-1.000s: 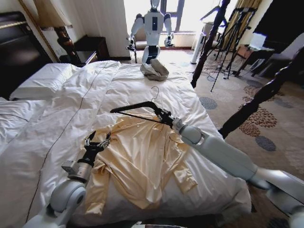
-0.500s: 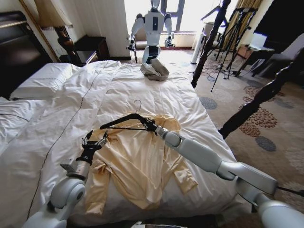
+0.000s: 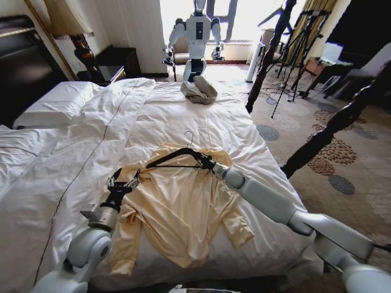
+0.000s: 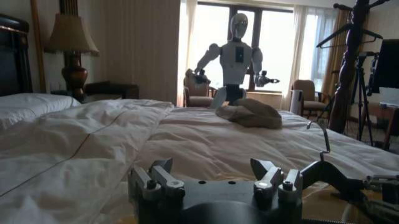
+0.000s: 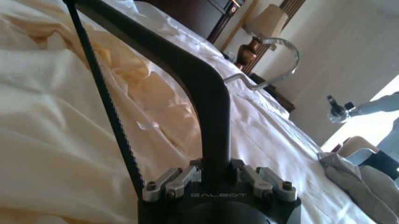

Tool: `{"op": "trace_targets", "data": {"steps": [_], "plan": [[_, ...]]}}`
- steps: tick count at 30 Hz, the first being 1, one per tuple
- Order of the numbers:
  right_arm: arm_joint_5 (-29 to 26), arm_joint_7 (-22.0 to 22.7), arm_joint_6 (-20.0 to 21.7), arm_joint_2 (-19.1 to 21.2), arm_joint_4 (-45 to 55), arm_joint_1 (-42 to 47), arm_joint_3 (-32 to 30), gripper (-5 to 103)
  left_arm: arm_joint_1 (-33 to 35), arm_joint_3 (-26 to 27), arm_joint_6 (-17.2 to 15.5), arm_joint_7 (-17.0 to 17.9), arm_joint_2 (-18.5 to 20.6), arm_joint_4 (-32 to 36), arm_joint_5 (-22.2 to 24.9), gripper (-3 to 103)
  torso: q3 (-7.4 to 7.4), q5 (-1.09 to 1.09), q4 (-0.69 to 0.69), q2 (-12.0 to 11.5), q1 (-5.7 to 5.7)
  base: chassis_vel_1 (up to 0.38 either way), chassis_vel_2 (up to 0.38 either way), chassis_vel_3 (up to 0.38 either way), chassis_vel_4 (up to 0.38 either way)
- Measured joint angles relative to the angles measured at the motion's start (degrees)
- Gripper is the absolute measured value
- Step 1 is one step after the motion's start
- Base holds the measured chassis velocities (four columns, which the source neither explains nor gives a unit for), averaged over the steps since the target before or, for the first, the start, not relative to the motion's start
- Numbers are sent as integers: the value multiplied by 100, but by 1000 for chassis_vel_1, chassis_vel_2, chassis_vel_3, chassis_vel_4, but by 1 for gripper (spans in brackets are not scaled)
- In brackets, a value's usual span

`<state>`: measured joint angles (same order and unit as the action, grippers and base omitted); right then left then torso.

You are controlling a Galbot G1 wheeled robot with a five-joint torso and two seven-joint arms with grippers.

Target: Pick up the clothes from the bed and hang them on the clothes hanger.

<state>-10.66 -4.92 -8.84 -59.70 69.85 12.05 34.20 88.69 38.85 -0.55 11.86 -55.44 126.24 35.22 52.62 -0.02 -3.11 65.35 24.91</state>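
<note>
The pale yellow clothes lie spread flat on the white bed, collar toward the far end. My right gripper is shut on one arm of a black clothes hanger, holding it just over the collar; the right wrist view shows the fingers clamped on the hanger with yellow cloth beneath. My left gripper stands open at the top's left shoulder and sleeve. In the left wrist view its fingers are spread apart, with the hanger's metal hook beyond them.
A grey-beige cloth bundle lies at the bed's far end. Another white robot stands beyond it by the window. Pillows and a dark headboard are on the left. A dark bedpost and tripods stand to the right.
My right gripper swung the hanger down and left toward the collar, then shifted it slightly back right. The left gripper stayed open at the left shoulder.
</note>
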Motion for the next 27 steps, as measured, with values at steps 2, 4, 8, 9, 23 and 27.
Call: {"op": "trace_targets", "data": {"steps": [2,4,8,9,23,27], "plan": [[48,14,-2,-82,-94,24,16,19,-65,10,-2,3,88,-21,48,85,0,-1,0,0,0,0,0,0,0],[111,61,6,-178,-173,57,17,19,-128,16,-8,7,185,-48,87,85,0,-1,0,0,0,0,0,0,0],[300,160,114,-384,-343,75,21,19,-440,1,-31,13,556,-226,169,85,0,-1,-1,0,0,0,0,0,0],[410,186,181,-488,-439,61,29,19,-687,-92,-74,17,782,-381,240,85,0,-2,-1,0,0,0,0,0,0],[742,175,583,-1206,-964,-336,268,19,-1896,-1005,-1018,-1055,2411,-1982,417,94,2,-1,3,0,1,0,0,0,0],[821,114,549,-1425,-1139,-360,312,19,-1975,-1188,-1093,-1094,2509,-2346,364,97,1,-1,1,0,1,0,0,0,0]]}}
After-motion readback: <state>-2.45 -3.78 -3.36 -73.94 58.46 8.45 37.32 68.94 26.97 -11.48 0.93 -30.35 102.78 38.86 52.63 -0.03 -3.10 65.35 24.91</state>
